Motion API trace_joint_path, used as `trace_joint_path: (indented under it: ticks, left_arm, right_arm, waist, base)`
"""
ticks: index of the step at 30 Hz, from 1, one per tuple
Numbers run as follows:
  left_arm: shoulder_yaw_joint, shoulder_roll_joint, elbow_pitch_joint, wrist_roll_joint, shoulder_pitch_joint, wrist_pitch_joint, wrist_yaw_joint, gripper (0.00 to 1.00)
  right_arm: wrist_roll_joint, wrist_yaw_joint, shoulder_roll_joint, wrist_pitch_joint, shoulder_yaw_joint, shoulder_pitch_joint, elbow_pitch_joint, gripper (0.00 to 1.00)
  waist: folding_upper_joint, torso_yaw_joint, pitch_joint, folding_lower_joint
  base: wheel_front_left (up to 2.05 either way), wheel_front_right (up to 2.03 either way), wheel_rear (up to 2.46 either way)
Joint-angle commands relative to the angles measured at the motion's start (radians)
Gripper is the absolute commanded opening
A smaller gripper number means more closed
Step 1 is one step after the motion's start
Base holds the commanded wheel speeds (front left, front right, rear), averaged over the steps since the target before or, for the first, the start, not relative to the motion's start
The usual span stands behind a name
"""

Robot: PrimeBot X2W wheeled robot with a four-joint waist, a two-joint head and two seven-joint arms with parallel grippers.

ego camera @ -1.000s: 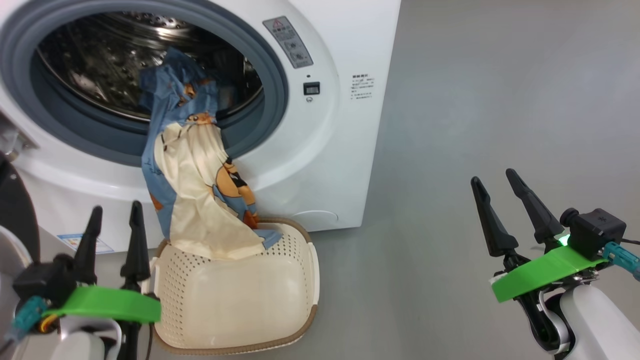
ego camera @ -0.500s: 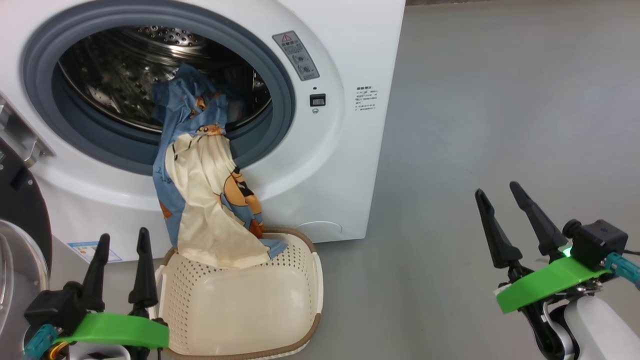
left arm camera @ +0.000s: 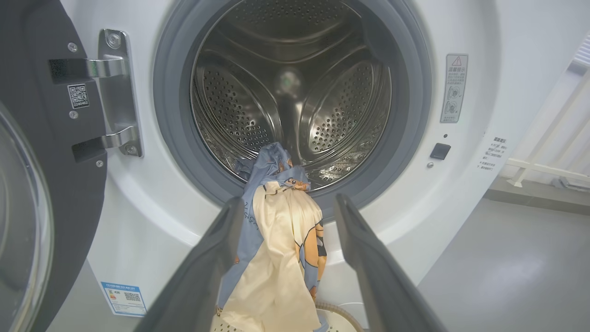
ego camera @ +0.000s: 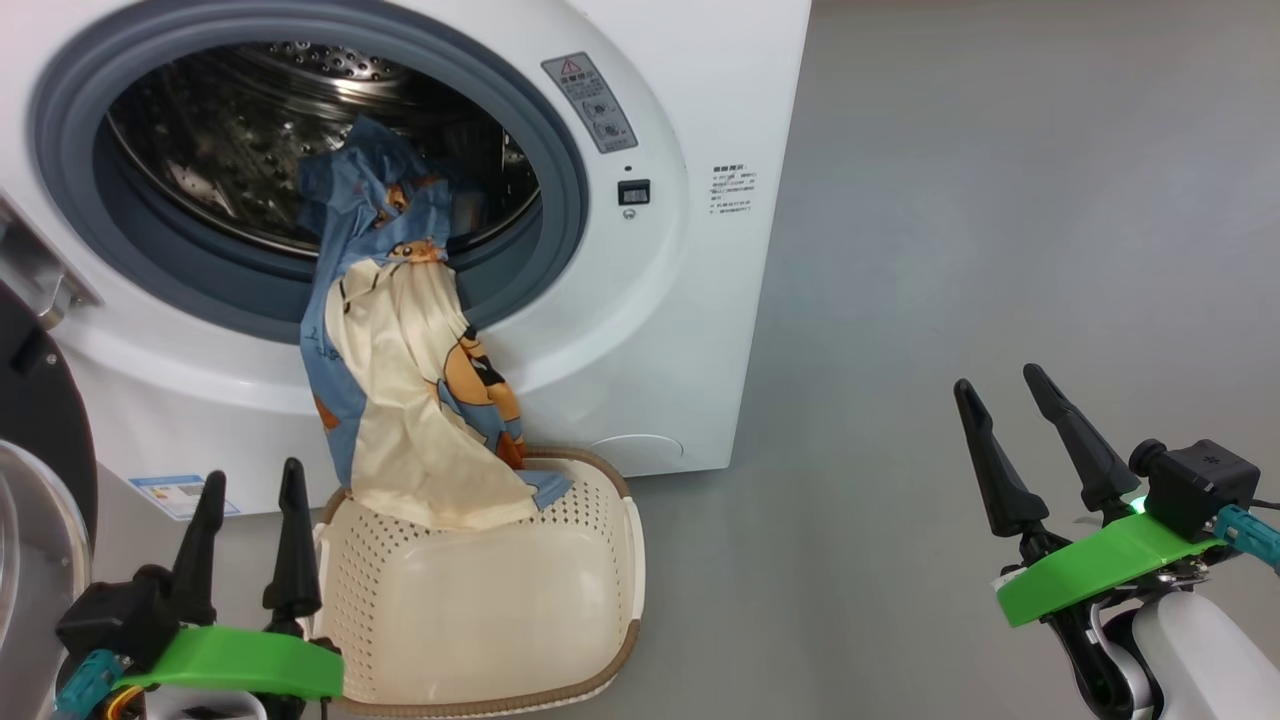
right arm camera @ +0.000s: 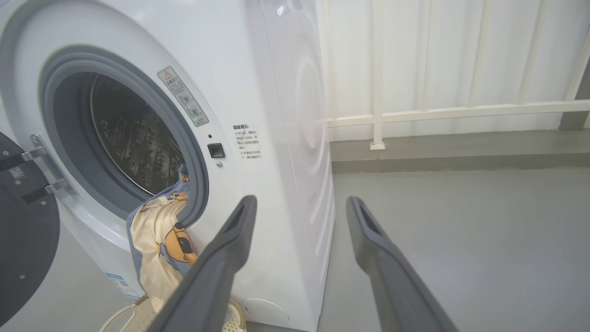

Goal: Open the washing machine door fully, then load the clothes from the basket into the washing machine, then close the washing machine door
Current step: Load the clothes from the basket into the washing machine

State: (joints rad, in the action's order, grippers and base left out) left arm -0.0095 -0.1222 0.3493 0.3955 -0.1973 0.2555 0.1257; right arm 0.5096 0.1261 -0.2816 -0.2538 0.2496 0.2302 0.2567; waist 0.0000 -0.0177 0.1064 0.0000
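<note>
**Head view.** The washing machine [ego camera: 680,300] is shown in the upper left of the frame with its round opening uncovered. The washing machine door [ego camera: 40,420] is swung aside at the left edge. The clothes [ego camera: 410,400] are draped out of the steel drum [ego camera: 250,130], over the lower lip of the grey-blue gasket [ego camera: 560,200] and down the machine's white front. Their blue printed upper end is lodged in the drum mouth, and the cream-white lower end is laid inside the far rim of the basket [ego camera: 625,560]. The basket is set on the grey floor [ego camera: 950,200] at lower centre, just before the machine.

The left gripper [ego camera: 253,475] is held at the lower left, just beside the basket's left wall. Its two dark fingers are spread wide, with nothing between them. The right gripper [ego camera: 997,378] is held at the lower right, well apart from machine and basket, likewise spread wide and empty.

**Left wrist view.** The door's metal hinge [left arm camera: 117,92] is seen at upper left. The hanging clothes are framed at lower centre, beyond the gap of the fingers.

**Right wrist view.** The clothes are seen at lower left, spilling over the gasket.
</note>
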Motion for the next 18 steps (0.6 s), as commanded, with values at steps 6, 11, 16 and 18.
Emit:
trace_joint_path:
  ticks: [6,11,16,18]
  left_arm:
    - [0.033,-0.016,0.017,0.011,-0.026,0.006,0.005,1.0]
    - [0.01,-0.019,0.088,0.036,-0.068,0.006,0.005,1.0]
    - [-0.035,-0.027,0.213,0.096,-0.141,0.0,0.005,1.0]
    - [-0.058,-0.033,0.265,0.128,-0.175,0.0,0.005,1.0]
  right_arm:
    - [0.007,0.005,-0.013,-0.008,0.01,0.014,-0.028,1.0]
    - [0.0,0.005,-0.015,-0.008,0.01,0.035,-0.037,1.0]
    - [-0.009,0.005,-0.013,-0.008,0.01,0.06,-0.047,1.0]
    - [-0.011,0.005,-0.013,-0.008,0.006,0.067,-0.052,1.0]
  waist:
    - [0.0,-0.011,0.023,0.0]
    - [0.0,-0.024,0.067,0.0]
    - [0.0,-0.04,0.12,0.0]
    - [0.0,-0.047,0.141,0.0]
  base:
    - [0.0,0.0,0.0]
    - [0.0,0.0,0.0]
    - [0.0,0.0,0.0]
    - [0.0,0.0,0.0]
